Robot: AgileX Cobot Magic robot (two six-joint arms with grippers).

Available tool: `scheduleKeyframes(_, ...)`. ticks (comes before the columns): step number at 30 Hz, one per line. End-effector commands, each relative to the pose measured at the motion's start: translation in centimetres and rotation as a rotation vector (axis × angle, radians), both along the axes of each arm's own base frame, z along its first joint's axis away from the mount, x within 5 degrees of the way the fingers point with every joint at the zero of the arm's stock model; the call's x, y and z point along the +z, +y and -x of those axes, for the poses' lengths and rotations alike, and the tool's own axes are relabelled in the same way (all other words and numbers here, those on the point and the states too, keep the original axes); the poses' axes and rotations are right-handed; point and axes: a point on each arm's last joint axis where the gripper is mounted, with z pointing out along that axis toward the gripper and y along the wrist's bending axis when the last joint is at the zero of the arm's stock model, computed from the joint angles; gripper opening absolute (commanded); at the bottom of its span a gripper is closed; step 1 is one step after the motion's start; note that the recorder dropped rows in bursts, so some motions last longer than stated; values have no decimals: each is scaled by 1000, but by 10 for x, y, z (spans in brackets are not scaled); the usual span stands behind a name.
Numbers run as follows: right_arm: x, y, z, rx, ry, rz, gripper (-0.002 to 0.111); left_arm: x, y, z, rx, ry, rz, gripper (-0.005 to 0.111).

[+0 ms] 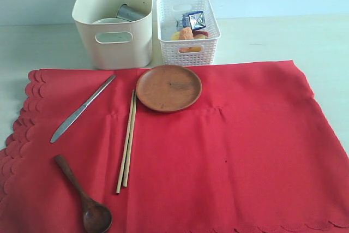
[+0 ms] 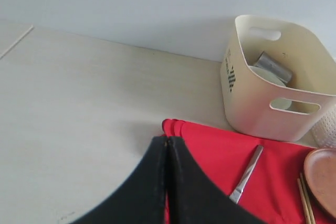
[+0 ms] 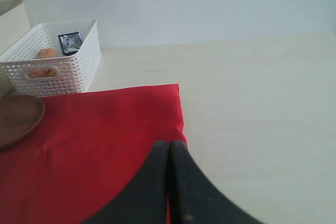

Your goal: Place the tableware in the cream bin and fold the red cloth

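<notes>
The wall of the cream bin (image 1: 114, 53) hides most of the steel cup (image 1: 130, 12) and all but a sliver of the white bowl (image 1: 109, 21). The red cloth (image 1: 245, 151) runs past the exterior view's lower and right edges. The food (image 1: 186, 34) in the lattice basket (image 1: 188, 58) is too small to name. In the left wrist view the left gripper (image 2: 167, 142) covers the blade of the knife (image 2: 249, 169), and the frame cuts the plate (image 2: 323, 177).

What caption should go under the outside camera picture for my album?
Knife, chopsticks, spoon and plate lie on the red cloth; cup and bowl sit in the cream bin.
</notes>
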Motion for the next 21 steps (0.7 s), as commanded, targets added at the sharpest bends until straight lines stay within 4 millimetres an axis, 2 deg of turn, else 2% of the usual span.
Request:
scheduleKeyframes(1,0,-1,0,-7,-12,7,0,-16,-4,-16,-2,131,81,0)
scheduleKeyframes(8,0,-1,0,-7,-12,7,0,-50,-15,-54,-145,468,75,0)
scheduleKeyframes(16,0,-1,0,-7,-12,7,0,-76,-24,-107,-258,640,109,0)
scheduleKeyframes(19,0,-1,0,-7,-12,7,0,-82,-26,-128,-305,696,94,5)
scheduleKeyframes(21,0,-1,0,-7,-12,7,0,-85,-26,-144,-329,720,84,13)
